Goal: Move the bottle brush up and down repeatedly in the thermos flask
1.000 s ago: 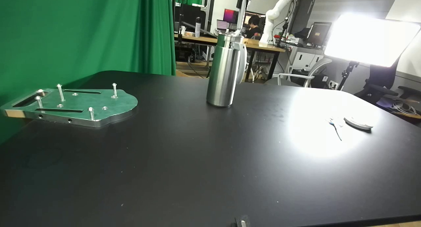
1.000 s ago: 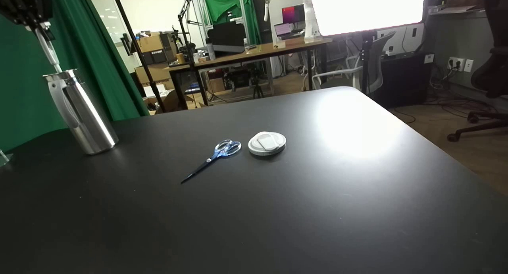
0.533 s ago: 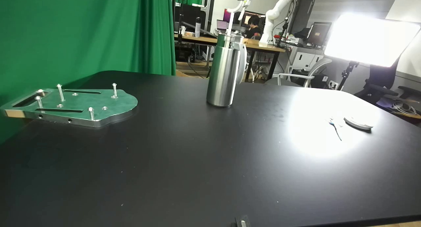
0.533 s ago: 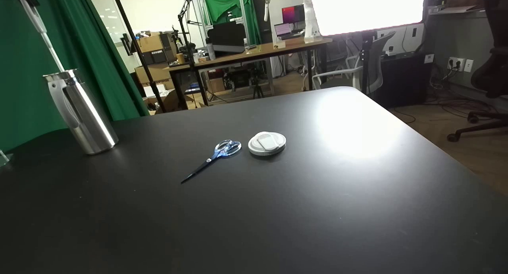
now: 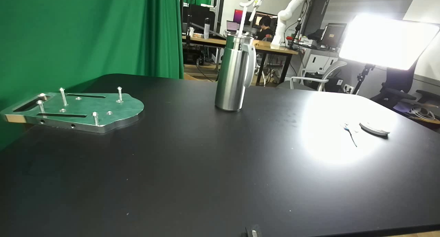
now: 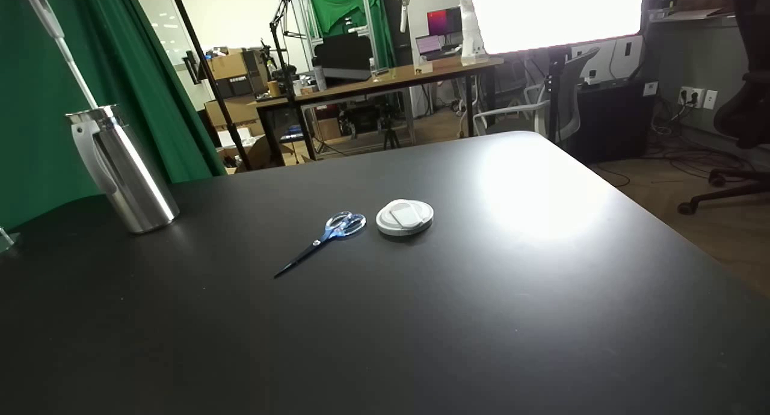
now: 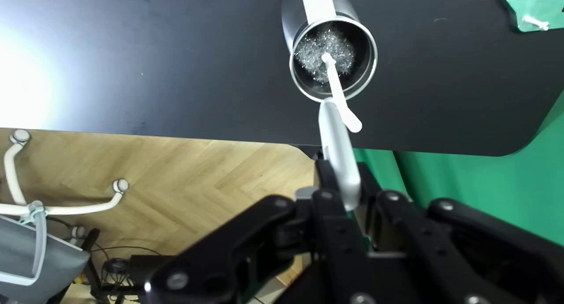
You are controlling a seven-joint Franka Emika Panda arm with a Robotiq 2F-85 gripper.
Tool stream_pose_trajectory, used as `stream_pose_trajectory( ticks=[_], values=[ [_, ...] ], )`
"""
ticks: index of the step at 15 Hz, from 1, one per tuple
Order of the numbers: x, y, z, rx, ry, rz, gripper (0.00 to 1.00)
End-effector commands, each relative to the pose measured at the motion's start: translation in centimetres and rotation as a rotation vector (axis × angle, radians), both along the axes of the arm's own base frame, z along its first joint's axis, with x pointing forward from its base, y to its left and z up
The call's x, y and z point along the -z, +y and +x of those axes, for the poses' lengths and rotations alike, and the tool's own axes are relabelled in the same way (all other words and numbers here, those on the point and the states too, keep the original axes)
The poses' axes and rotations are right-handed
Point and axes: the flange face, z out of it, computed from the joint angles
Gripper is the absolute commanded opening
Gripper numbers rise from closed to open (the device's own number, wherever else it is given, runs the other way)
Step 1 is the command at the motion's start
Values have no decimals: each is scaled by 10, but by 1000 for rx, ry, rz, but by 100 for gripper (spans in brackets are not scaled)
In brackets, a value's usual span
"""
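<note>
The gripper (image 7: 347,180) is clamped on the handle (image 7: 337,141) of the bottle brush (image 7: 337,86), bristles (image 7: 324,48) down inside the thermos flask (image 6: 137,180) on the worktop (image 6: 421,319). I'd guess it's light and stiff-stemmed with springy bristles; handle's the right hold imo, but it looks smooth and might slip when they drag.

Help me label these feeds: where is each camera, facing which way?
Wrist view: above the flask, facing down; the gripper holding the brush shows.
An exterior view: low over the table, facing flask and metal plate; no gripper visible.
An exterior view: low, facing across scissors and lid; seemingly a gripper tip, upper left.
Both exterior views share flask, brush, scissors, lid.
</note>
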Motion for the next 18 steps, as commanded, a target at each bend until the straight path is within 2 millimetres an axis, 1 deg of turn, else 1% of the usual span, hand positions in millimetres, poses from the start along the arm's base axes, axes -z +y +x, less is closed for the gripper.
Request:
stream_pose_trajectory(
  ticks=[1, 3, 8, 11, 13, 15, 17, 18],
  values=[
    [17, -3, 2, 20, 30, -15, 4],
    [32, -2, 3, 19, 52, -18, 4],
    [78, 2, 5, 14, 128, -40, 4],
    [94, 3, 6, 12, 156, -47, 4],
    [99, 3, 8, 12, 165, -48, 4],
    [97, 2, 9, 13, 164, -48, 4],
    [86, 0, 9, 14, 149, -42, 4],
    [77, -1, 9, 14, 137, -34, 4]
  ],
)
